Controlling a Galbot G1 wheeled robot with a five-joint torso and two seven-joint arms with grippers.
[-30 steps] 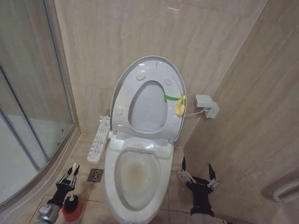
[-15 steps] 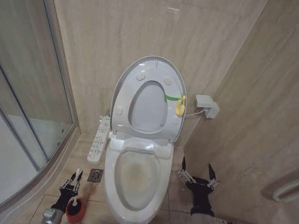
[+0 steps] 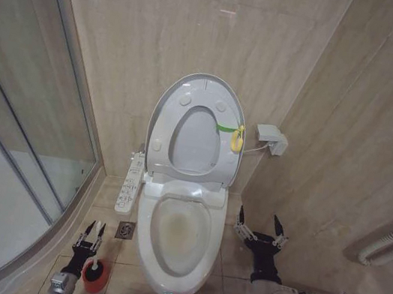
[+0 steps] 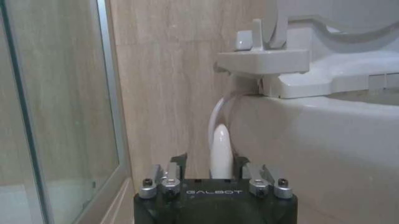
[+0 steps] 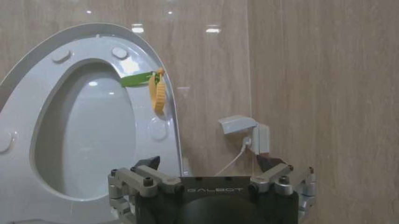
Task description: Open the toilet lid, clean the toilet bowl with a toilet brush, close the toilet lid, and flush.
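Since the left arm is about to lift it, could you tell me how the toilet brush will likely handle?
The toilet brush has a slim white handle, so it is probably light and fairly stiff. Its smooth rounded tip between the left tool fingers may slip. The small red holder cup could tip or come up with it.

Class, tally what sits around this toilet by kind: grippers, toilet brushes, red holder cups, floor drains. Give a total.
Grippers: 2, left and right
Toilet brushes: 1
Red holder cups: 1
Floor drains: 1
Total: 5
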